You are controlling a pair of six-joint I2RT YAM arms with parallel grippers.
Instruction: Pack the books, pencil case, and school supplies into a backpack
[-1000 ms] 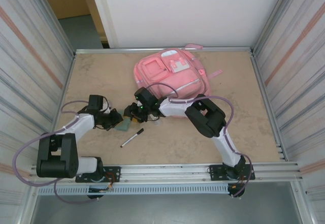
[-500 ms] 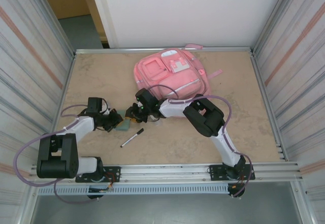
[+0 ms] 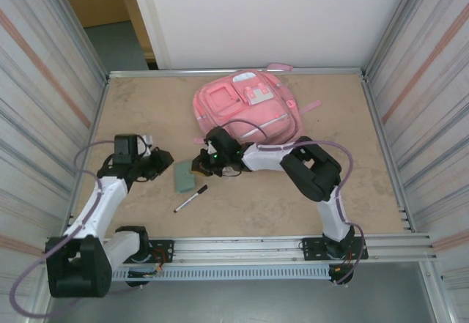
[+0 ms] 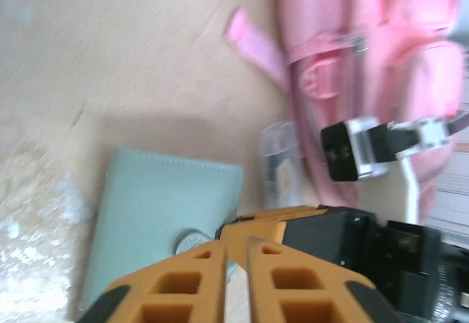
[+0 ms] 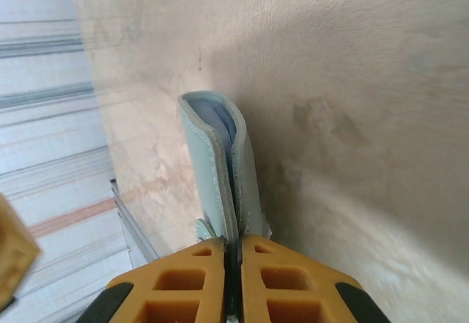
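The right pincer (image 5: 233, 246) is clenched on one edge of the grey-green block (image 5: 216, 162), which is held up off the table (image 3: 366, 162) just at the near side of the backpack (image 3: 245, 103). The left pincer (image 4: 234, 253), a little farther from the backpack, is nearly closed and holds nothing. The hold is narrow, so the block may bend or slip when moved. The backpack also seems closed, so pushing would only shove it.

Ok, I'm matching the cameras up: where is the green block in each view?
Top external: green block left of centre above the table, just up-left of the pen.
Left wrist: lower left.
Right wrist: centre, seen edge-on.
Shared landmark: the right claw, shut on the block's edge.
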